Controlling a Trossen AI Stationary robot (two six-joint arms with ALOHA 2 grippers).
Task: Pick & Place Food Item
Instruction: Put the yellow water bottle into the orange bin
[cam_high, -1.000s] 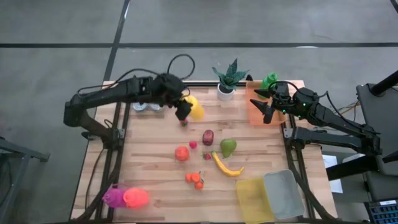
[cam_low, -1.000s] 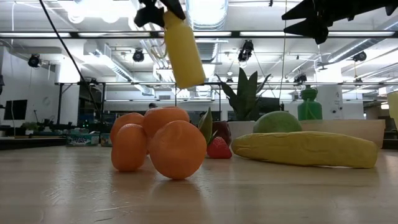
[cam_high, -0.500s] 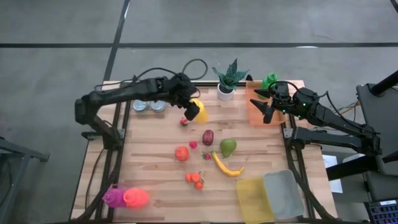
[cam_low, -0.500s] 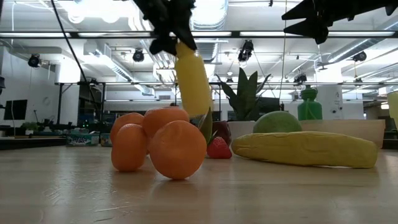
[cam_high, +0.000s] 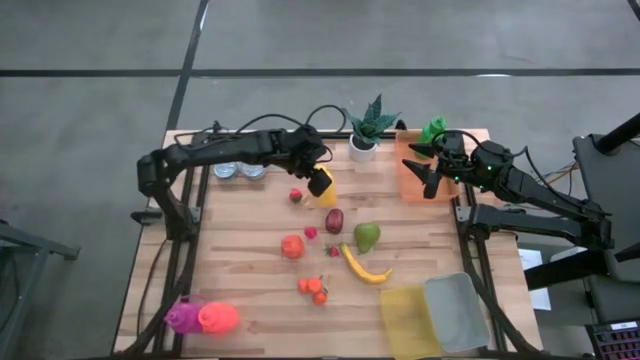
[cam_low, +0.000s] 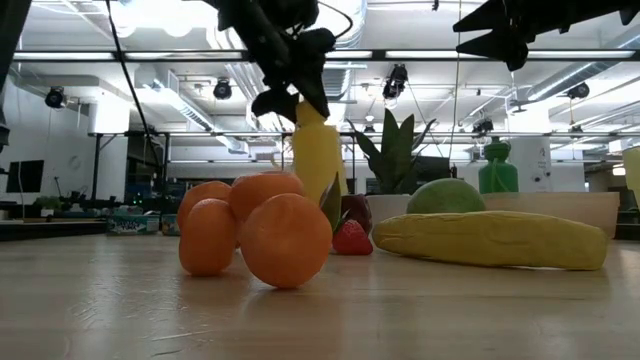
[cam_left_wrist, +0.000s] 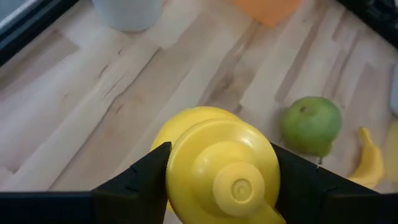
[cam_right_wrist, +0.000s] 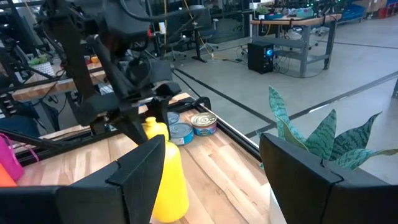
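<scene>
A yellow squeeze bottle (cam_high: 325, 189) is in my left gripper (cam_high: 317, 179), which is shut on it over the far middle of the table. The low view shows the bottle (cam_low: 318, 160) upright below the gripper (cam_low: 292, 95); its base is hidden behind the oranges (cam_low: 262, 232). It also shows in the right wrist view as a bottle (cam_right_wrist: 165, 180). My right gripper (cam_high: 430, 172) hovers open over the orange bin (cam_high: 412, 176) at the far right, touching nothing. My left gripper pinches the yellow bottle just below its cap (cam_left_wrist: 225, 167), one finger (cam_left_wrist: 134, 180) on either side. The fingers come from above, slanting down. The bottle hangs about upright under them. Whether its base touches the table I cannot tell.
Around the bottle lie a strawberry (cam_high: 296, 195), a dark red fruit (cam_high: 334, 220), a green pear (cam_high: 367, 237), a banana (cam_high: 365, 268) and a tomato (cam_high: 291, 246). A potted plant (cam_high: 365, 135) and cans (cam_high: 240, 172) stand at the far edge. Yellow and grey trays (cam_high: 437, 315) sit near right.
My left gripper has carried the yellow bottle toward the table's right and slightly nearer, and lowered it; in the low view the bottle dropped from well above the oranges to behind them. It has stayed shut on the bottle. The right arm kept still.
</scene>
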